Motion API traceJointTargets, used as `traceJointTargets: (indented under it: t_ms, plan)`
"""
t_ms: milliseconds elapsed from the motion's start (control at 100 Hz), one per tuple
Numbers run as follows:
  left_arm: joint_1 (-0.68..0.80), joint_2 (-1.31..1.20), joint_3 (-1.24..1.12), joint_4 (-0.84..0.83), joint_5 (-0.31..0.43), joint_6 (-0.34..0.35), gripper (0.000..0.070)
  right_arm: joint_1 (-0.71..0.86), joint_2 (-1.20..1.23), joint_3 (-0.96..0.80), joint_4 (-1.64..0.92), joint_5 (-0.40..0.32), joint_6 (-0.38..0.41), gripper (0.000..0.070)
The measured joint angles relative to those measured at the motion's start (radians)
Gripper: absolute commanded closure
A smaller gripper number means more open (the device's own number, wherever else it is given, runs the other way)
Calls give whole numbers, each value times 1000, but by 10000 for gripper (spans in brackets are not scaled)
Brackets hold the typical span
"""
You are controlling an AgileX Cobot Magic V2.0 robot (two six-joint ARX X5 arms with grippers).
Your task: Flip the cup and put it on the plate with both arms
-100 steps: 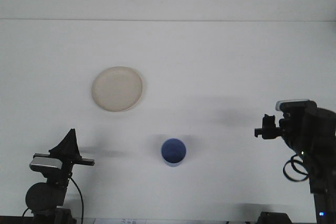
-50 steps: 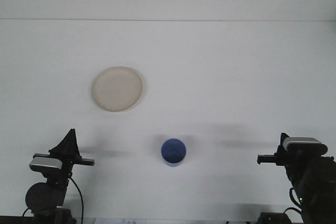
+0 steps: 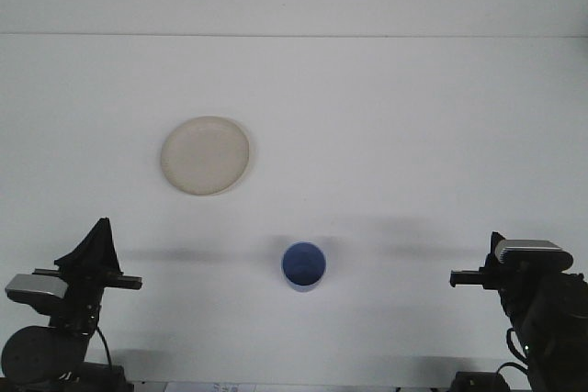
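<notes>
Left hand (image 3: 92,259) is raised above the near left corner of the table (image 3: 386,117), holding nothing, and from this angle I cannot tell how far its fingers are apart. Over on the far side, right hand (image 3: 464,277) is raised above the near right edge, pointing inward toward the middle, also with nothing in it, and again its fingers are too small and dark to read. Between the two, closer to the front edge, stands the cup (image 3: 303,265), blue, upright with its mouth facing up so the inside shows. It stands alone on the white surface, well apart from both hands. Up and to the left of it lies the plate (image 3: 205,155), pale cream and round, flat on the table, with nothing on it. Cup and plate are clearly apart, the plate farther back and nearer the left arm's side. A soft shadow falls beside the cup and trails out from each arm across the table.
</notes>
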Motion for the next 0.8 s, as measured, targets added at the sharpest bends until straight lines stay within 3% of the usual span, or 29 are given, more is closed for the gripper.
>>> traceJointTargets:
  t_ms: [100,260,470,680,730,800]
  plan:
    - [0,121,167,-137,42,69,688,0,0,0,0,0,0,700]
    - [0,357,446,-414,174,189,688,0,0,0,0,0,0,700]
    - [-22,667,718,-750,348,220,688,0,0,0,0,0,0,700]
    - [-55,845,773,-830,374,219,678,0,0,0,-1,0,0,700]
    - [-62,859,773,-835,375,219,606,0,0,0,-1,0,0,700]
    - [-69,880,774,-835,375,217,353,0,0,0,-2,0,0,700]
